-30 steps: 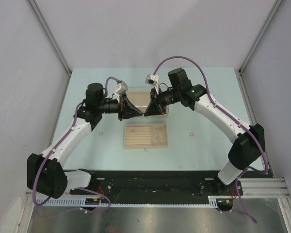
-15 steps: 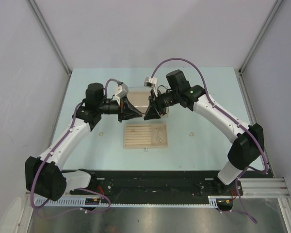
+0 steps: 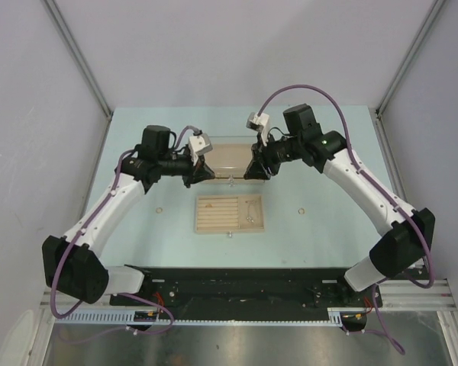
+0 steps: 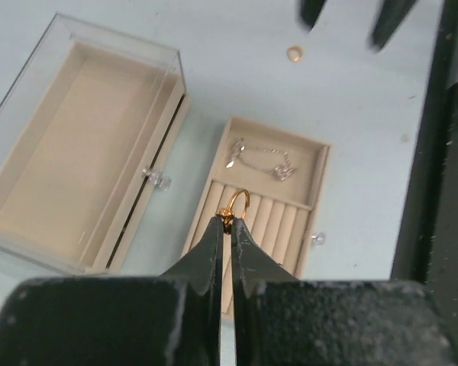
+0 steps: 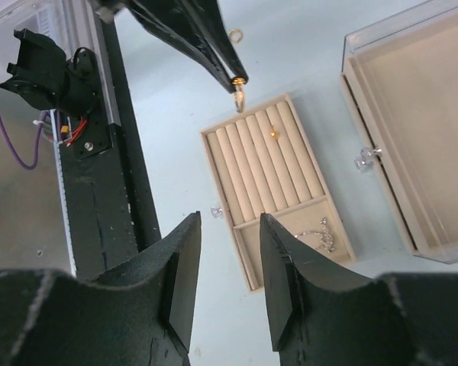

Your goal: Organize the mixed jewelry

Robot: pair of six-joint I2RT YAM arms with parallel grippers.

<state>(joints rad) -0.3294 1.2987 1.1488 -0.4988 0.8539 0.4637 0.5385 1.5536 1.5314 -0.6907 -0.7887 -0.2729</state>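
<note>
Left wrist view shows the left gripper (image 4: 227, 223) pinched fully closed on a small gold ring (image 4: 240, 203). It grips the ring by the edge, so the loop stands clear of the tips, probably so it can be pushed down between the padded rolls of the beige tray (image 4: 269, 229) directly below. A silver chain (image 4: 259, 161) lies in the tray's open end compartment, and a second ring (image 5: 273, 133) sits in a slot. The right gripper (image 5: 227, 267) hovers partly open and empty, perhaps waiting for the loose ring (image 4: 294, 53) lying on the table (image 4: 351, 114) beyond the tray.
</note>
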